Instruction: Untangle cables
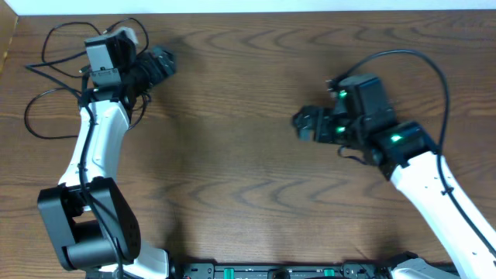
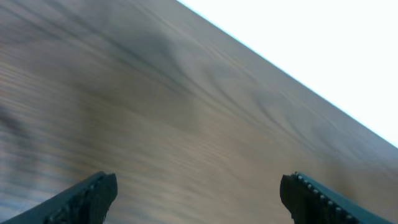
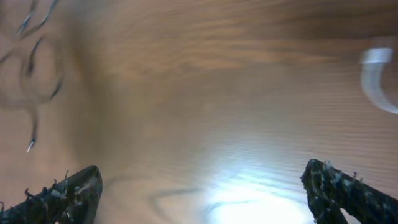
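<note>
Nearest: right claw (image 1: pixel 308 122), spread, empty, well right of left claw (image 1: pixel 161 62). Thin black cables (image 1: pixel 28 116) looped on desk (image 1: pixel 232 170), right beside left claw, partly under left arm, untouched. Farthest: left claw itself, spread, empty. White curve (image 3: pixel 376 74) in right wrist view, blurred, possibly the white cord.

Risk: hooking the arm's own lead, which looks much like the loops, and dragging it.

Count: two claws; black loops, at least two; white, one.

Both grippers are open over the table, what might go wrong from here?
The thin black cables loop right beside the left arm, so moving it may snag or drag them. Both wrist views are blurred, so the left gripper or right gripper might misjudge a grasp.
</note>
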